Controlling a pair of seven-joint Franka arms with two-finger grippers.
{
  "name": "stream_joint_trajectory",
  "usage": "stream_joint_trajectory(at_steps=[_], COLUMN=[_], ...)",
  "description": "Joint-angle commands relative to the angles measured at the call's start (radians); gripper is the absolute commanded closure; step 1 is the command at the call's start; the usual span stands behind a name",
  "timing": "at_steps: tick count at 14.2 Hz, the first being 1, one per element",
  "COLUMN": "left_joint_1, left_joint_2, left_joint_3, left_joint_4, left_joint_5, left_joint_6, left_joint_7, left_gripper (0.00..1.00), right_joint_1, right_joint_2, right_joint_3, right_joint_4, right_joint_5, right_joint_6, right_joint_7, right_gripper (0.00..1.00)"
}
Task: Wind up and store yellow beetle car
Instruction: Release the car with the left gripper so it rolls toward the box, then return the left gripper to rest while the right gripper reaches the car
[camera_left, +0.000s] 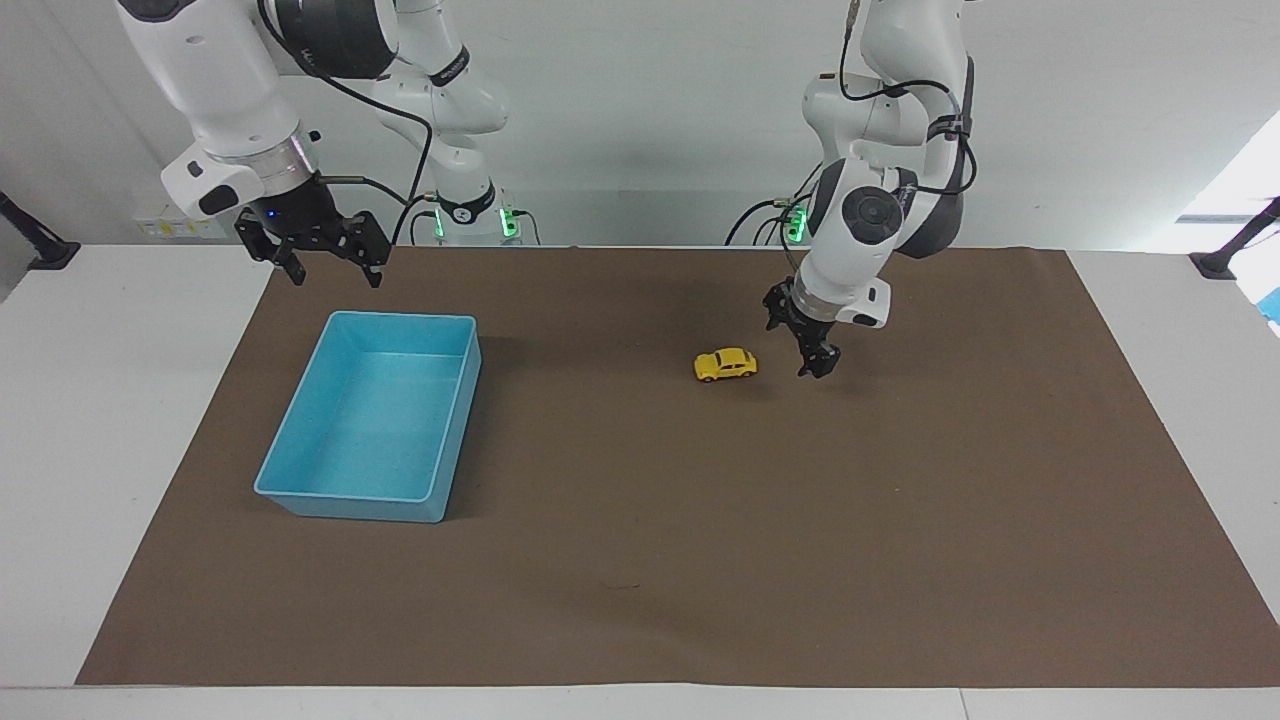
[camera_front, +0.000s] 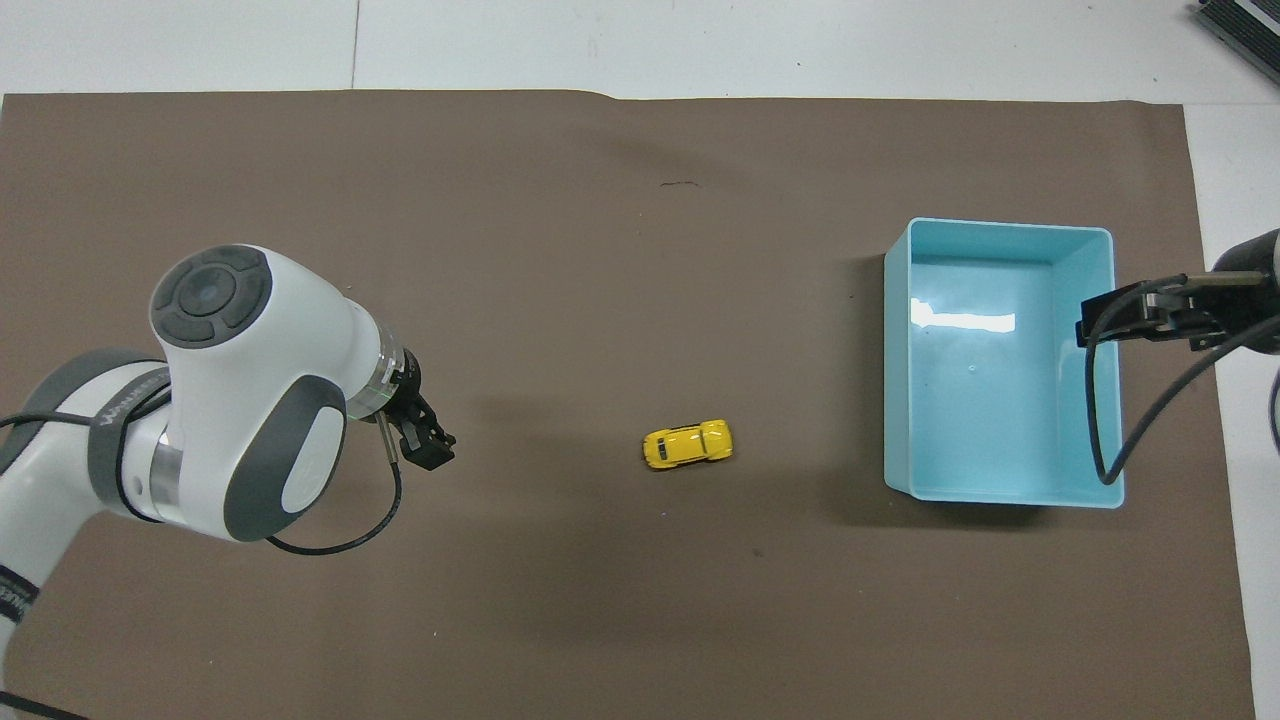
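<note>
The yellow beetle car (camera_left: 726, 365) stands on its wheels on the brown mat, free of both grippers; it also shows in the overhead view (camera_front: 687, 445). My left gripper (camera_left: 803, 346) is open and empty, raised a little over the mat beside the car, toward the left arm's end; it also shows in the overhead view (camera_front: 428, 447). The light blue bin (camera_left: 345, 497) is empty at the right arm's end of the mat, also in the overhead view (camera_front: 1000, 494). My right gripper (camera_left: 333, 272) waits open above the bin's side toward the right arm's end.
The brown mat (camera_left: 700, 560) covers most of the white table (camera_left: 120, 400). A small dark mark (camera_front: 679, 184) lies on the mat farther from the robots.
</note>
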Motion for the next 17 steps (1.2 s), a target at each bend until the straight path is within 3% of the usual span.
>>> stream_joint_trajectory(at_steps=[1, 10, 17], left_joint_1=[0.045, 0.079, 0.084], left_joint_2=[-0.032, -0.030, -0.033], left_joint_3=[-0.010, -0.012, -0.006], left_joint_4=[0.067, 0.232, 0.304], left_joint_5=[0.013, 0.018, 0.016], left_joint_6=[-0.046, -0.063, -0.105], left_joint_7=[0.014, 0.027, 0.390], left_gripper=[0.00, 0.00, 0.00], right_joint_1=[-0.007, -0.013, -0.004], right_joint_2=[-0.013, -0.013, -0.018], right_joint_3=[0.001, -0.001, 0.002], right_joint_4=[-0.010, -0.010, -0.020], right_joint_5=[0.007, 0.007, 0.009], right_joint_6=[0.003, -0.005, 0.003], right_joint_7=[-0.024, -0.028, -0.022], right_gripper=[0.00, 0.00, 0.00])
